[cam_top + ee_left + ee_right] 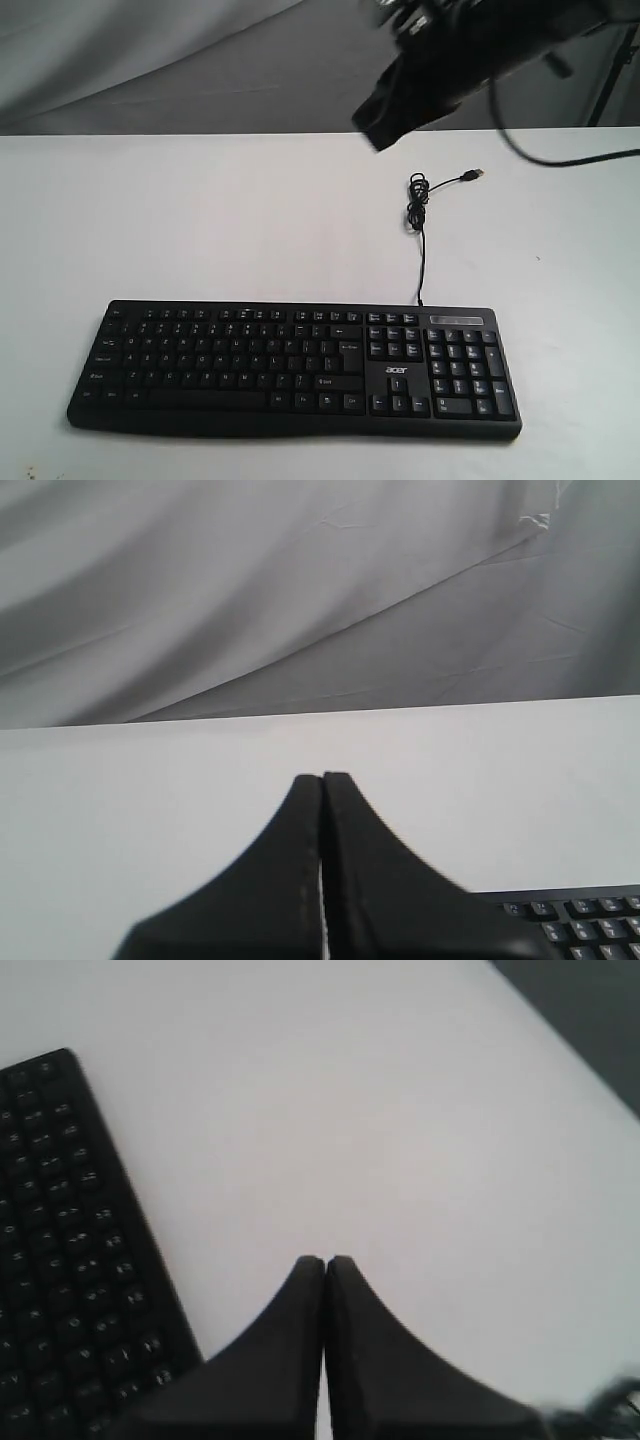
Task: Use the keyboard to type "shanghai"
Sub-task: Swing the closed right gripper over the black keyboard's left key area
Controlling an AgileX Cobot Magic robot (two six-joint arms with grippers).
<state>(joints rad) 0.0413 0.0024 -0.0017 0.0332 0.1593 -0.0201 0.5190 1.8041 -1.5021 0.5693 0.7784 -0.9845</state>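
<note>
The black keyboard [295,368] with white legends and an acer logo lies flat along the front of the white table [200,220]. Its thin USB cable [420,215] runs back to a loose coil and plug. My right gripper [377,132] hangs blurred, high over the table's back, well away from the keys. In the right wrist view the right gripper [325,1260] is shut with nothing in it, over bare table, the keyboard [60,1260] off to one side. My left gripper [322,777] is shut and empty; a keyboard corner [585,915] shows beside it. The exterior view does not show the left gripper.
A grey cloth backdrop [150,60] hangs behind the table. A black cable [560,155] loops down from the right arm. A dark stand [612,70] rises at the back right. A blurred bit of cable [610,1405] shows beside the right gripper.
</note>
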